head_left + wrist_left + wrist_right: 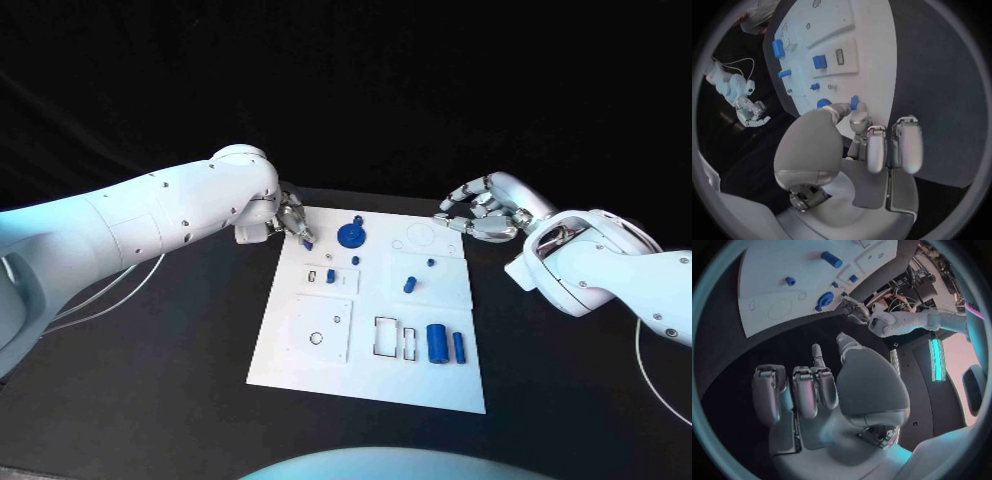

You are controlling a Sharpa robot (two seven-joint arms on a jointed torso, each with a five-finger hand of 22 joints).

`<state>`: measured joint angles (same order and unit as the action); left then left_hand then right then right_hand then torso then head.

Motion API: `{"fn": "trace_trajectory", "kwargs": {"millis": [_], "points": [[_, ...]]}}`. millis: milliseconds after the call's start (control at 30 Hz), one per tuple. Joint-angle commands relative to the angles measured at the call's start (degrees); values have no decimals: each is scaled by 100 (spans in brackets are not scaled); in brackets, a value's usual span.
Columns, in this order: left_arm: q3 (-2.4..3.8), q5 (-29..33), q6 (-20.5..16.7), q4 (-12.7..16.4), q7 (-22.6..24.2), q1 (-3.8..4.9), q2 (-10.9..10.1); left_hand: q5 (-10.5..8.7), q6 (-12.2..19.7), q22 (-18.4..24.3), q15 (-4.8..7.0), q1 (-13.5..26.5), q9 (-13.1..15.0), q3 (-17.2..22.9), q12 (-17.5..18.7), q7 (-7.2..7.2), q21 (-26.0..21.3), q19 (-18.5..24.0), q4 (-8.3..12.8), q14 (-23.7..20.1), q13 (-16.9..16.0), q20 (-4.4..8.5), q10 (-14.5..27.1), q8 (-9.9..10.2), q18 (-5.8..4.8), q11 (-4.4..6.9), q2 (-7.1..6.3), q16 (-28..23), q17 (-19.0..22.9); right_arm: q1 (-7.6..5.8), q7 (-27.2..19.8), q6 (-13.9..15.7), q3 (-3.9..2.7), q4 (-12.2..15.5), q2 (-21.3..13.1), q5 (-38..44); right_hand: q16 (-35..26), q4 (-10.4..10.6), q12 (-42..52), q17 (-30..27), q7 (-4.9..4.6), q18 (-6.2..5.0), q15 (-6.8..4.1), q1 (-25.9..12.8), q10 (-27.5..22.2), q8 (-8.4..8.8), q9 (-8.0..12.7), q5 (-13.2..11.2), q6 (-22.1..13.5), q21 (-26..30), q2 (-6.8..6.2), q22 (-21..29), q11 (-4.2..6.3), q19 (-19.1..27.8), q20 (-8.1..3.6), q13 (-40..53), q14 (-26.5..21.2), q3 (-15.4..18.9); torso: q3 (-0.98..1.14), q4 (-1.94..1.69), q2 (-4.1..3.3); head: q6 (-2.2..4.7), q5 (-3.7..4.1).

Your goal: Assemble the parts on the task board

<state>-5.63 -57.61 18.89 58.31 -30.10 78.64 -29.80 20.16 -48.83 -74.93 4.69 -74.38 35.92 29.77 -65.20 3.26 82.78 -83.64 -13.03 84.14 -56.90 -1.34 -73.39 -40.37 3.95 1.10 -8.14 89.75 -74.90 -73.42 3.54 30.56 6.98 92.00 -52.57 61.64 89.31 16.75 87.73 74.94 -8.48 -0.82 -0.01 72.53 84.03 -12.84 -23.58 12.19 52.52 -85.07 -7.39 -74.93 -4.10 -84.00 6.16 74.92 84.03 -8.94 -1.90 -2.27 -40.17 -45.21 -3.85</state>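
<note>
Pinching a small blue part [307,243] at the task board [296,368] edge, your left hand [290,216] readies placement (right hand [479,212] hovers empty, fingers loosely curled).

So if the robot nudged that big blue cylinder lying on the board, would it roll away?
Probably. The cylinder lies on its side on the flat board, so a sideways push would likely roll it. It looks like rigid plastic, likely light. The thinner pin beside it might stop it.
</note>
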Motion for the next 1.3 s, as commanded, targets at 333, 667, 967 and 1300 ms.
{"fn": "trace_trajectory", "kwargs": {"millis": [333,667,967,1300], "points": [[0,343,-210,135,81,-7,-127,26,32,-40,-61,-85,79,785,72,50,-12,17,468,586,76,-43,21,-66,-80,-47,-59,25,-1510,4,-39,15,0,-8,10,66,-23,-19,0,1223,16,-56,-35,-1,364,-18,8,32,27,2,33,-1109,38,-318,-50,1259,532,10,6,0,9,12,-34],[47,802,-711,1076,185,-1,-764,43,-28,-97,-51,21,117,1101,-7,42,18,-11,611,586,-3,-45,-81,-113,-89,-36,-181,24,-1509,6,-46,26,0,-8,-13,64,-23,-20,3,1222,16,-56,-36,5,367,-19,9,39,27,4,37,-1108,38,-317,-51,1262,532,8,12,-31,39,49,-54],[41,654,-1125,1872,442,-16,-1201,75,-119,-201,-27,126,133,1392,-80,19,74,-62,745,586,-83,-21,-193,-134,-109,-9,-338,25,-1510,16,-49,25,0,2,-45,52,-24,-18,0,1222,16,-58,-36,6,365,-20,9,43,27,10,39,-1104,38,-314,-51,1260,532,8,9,-45,53,41,-96],[7,70,-1154,2243,542,-92,-1311,83,-153,-252,-19,160,135,1465,-127,11,101,-86,782,586,-138,-14,-246,-137,-120,-1,-391,25,-1510,44,-53,17,0,6,-51,47,-24,-18,0,1222,16,-58,-36,6,365,-20,9,43,27,10,39,-1104,38,-314,-51,1260,532,8,10,-29,45,-9,-146]]}}
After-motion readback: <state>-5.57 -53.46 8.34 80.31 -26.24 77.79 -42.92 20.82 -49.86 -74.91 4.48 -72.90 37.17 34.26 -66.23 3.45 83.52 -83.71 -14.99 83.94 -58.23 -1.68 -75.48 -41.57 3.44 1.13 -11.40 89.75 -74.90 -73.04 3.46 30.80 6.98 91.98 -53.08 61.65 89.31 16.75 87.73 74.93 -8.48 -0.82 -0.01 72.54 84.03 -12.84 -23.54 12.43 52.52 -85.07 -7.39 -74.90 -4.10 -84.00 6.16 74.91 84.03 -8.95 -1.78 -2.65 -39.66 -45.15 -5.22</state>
